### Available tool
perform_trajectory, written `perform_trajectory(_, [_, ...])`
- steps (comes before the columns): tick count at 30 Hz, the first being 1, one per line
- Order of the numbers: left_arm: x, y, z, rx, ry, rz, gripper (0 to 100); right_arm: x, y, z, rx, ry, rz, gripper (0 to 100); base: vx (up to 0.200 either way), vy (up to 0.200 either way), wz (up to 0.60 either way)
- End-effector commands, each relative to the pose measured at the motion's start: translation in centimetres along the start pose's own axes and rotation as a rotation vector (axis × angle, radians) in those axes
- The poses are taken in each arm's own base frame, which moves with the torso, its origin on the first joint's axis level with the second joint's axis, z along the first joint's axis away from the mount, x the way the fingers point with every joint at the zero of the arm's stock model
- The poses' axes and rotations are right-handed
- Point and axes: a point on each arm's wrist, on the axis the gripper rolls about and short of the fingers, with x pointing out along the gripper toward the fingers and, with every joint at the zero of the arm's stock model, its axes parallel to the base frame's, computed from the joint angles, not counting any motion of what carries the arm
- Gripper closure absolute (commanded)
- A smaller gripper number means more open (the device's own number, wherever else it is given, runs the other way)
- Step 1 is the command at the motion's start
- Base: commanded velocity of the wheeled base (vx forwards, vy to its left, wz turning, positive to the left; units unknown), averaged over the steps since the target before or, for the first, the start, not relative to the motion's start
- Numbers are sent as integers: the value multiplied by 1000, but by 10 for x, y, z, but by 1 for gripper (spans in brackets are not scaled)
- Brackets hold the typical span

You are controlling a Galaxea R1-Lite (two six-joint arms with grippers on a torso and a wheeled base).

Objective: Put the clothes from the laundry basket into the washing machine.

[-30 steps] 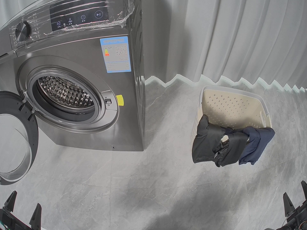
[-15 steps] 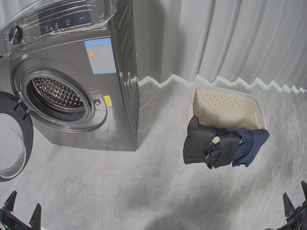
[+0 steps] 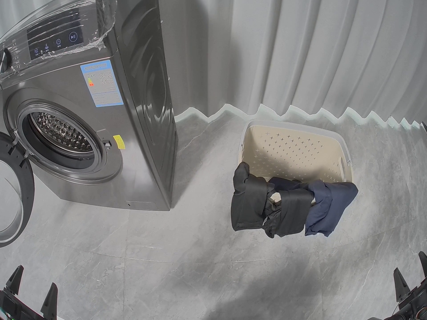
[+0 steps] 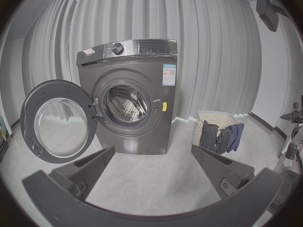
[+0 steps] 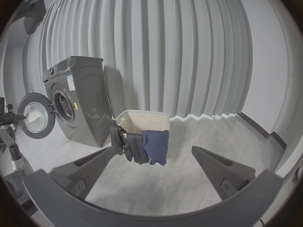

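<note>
A cream laundry basket (image 3: pixel 296 150) stands on the floor at centre right, also seen from the wrists as the basket (image 4: pixel 217 117) (image 5: pixel 142 120). Dark grey clothes (image 3: pixel 260 203) and a navy garment (image 3: pixel 331 203) hang over its near rim. The grey washing machine (image 3: pixel 89 125) stands at the left with its round door (image 3: pixel 11 196) swung open and the drum (image 3: pixel 62 134) showing. My left gripper (image 3: pixel 32 290) sits open at the bottom left, far from both. My right gripper (image 3: pixel 411 272) is open at the bottom right, nothing between its fingers.
Pale curtains (image 3: pixel 289 41) hang along the back wall behind basket and machine. Grey tiled floor (image 3: pixel 187 263) lies open between me, the machine and the basket. The open door juts out toward the left edge.
The whole head view has swung right: machine and basket have slid leftward in the picture. Both grippers keep their places at the bottom corners. The clothes lie as before.
</note>
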Motion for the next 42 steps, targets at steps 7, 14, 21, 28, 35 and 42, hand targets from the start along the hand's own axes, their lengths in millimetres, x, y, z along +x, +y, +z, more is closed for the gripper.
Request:
perform_trajectory(7, [0,0,-5,1,6,0,0,0,0,-4,0,-1,2,0,0,-143,0])
perform_trajectory(14, [0,0,-5,0,6,0,0,0,0,-4,0,-1,0,0,0,-200,0])
perform_trajectory(21, [0,0,-5,0,6,0,0,0,0,-4,0,-1,2,0,0,-200,0])
perform_trajectory(28, [0,0,-5,0,6,0,0,0,0,-4,0,-1,0,0,0,-57,0])
perform_trajectory(35, [0,0,-5,0,6,0,0,0,0,-4,0,-1,0,0,0,0,0])
perform_trajectory(42, [0,0,-5,1,6,2,0,0,0,-4,0,-1,0,0,0,-114,0])
